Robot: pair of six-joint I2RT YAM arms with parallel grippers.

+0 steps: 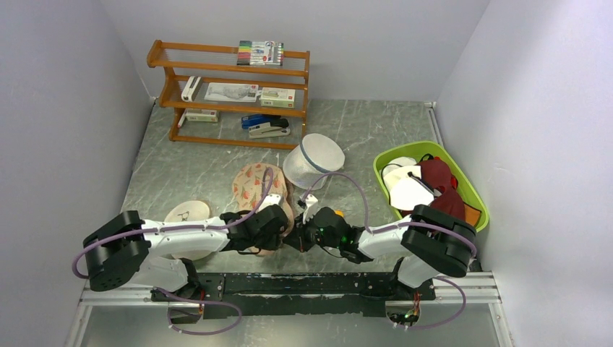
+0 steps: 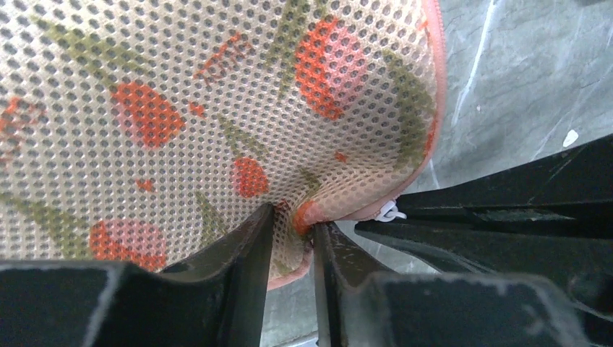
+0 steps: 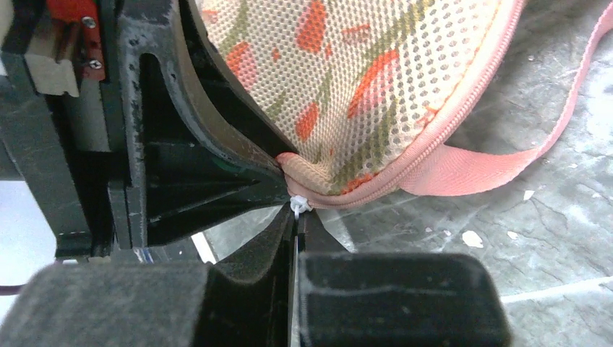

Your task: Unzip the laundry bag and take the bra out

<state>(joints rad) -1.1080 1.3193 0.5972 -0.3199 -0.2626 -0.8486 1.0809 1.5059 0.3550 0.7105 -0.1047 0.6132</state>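
Meeting at the near end of the laundry bag point(image 1: 256, 186), the two tools were set as anchor and puller. The left tool point(image 2: 293, 220) was narrowed onto a fold of the bag's floral mesh just beside the zip's end, apparently to stop the pouch sliding once the slider was drawn. The right tool point(image 3: 296, 217), fingers pressed together, pinched the white zip pull point(image 3: 298, 204) at the seam, beside the pink strap point(image 3: 470, 170). The visible zip teeth were closed, so unzipping was judged not yet begun, and no bra showed. The bag lay flat on the table point(image 1: 376, 130), near the arm bases. Beyond it stood a white mesh cylinder point(image 1: 314, 159), to the right a green basket point(image 1: 473, 195) of clothes, and farthest a wooden shelf point(image 1: 231, 94).
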